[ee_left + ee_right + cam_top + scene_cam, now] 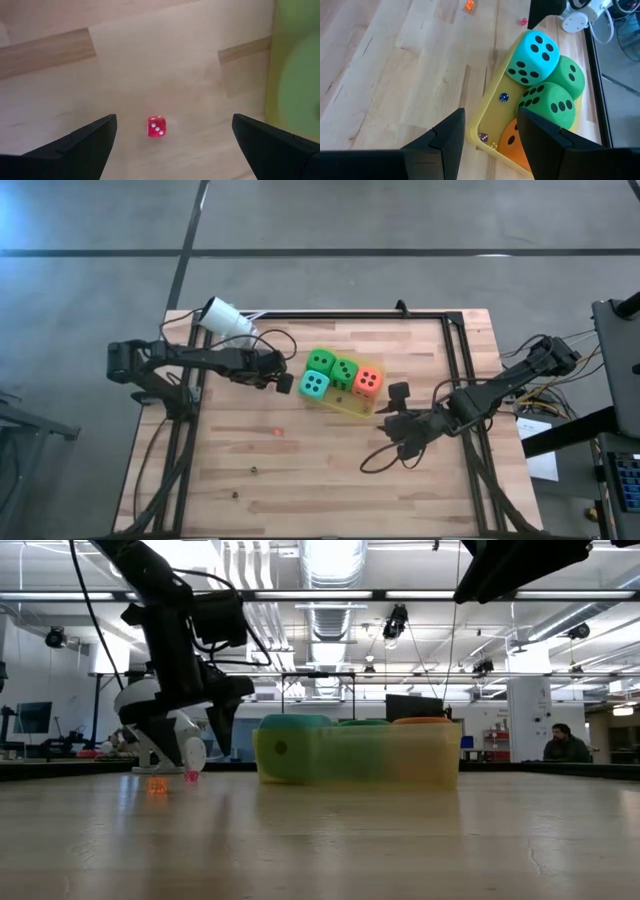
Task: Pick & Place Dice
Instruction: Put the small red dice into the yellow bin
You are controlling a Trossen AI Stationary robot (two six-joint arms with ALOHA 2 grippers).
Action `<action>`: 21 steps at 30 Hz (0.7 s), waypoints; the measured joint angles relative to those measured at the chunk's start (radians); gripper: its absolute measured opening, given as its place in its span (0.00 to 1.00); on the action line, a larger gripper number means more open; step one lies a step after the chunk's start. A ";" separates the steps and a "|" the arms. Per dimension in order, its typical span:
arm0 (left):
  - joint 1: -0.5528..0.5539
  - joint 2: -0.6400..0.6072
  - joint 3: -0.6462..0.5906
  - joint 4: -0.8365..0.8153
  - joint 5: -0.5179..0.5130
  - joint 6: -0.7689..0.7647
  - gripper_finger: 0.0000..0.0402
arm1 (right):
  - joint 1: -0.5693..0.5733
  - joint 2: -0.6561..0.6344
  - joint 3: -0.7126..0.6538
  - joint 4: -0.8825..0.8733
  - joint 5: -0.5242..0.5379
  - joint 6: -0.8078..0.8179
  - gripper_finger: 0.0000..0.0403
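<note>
Four big soft dice sit packed in a yellow tray (345, 406): two green (321, 362) (345, 371), one teal (532, 57), one orange-red (368, 382). Small dice (504, 97) lie on the tray's floor beside them. My left gripper (175, 120) points down just left of the tray, open, its fingers standing on either side of a tiny pink-red die (156, 126) that rests on the table. My right gripper (490, 115) hovers above the tray's right end, fingers apart with nothing between them.
A white cylinder-shaped camera (226, 317) stands at the far left behind the left arm. A tiny orange die (278, 431) lies on the wood nearer the front, and two darker specks (253, 470) lie closer to the near edge. A dark frame (460, 350) borders the table.
</note>
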 joint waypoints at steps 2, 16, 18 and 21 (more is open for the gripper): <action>0.000 0.001 0.005 0.000 0.000 0.002 1.00 | 0.000 0.000 0.000 0.002 0.000 -0.009 0.43; 0.003 0.236 0.180 -0.188 0.007 0.014 1.00 | 0.000 0.000 0.000 0.021 0.002 -0.050 0.43; 0.004 0.245 0.190 -0.190 0.025 0.001 1.00 | 0.000 0.000 0.000 0.021 0.002 -0.050 0.43; 0.010 0.243 0.191 -0.190 0.045 -0.008 1.00 | 0.000 0.000 0.000 0.023 0.002 -0.050 0.43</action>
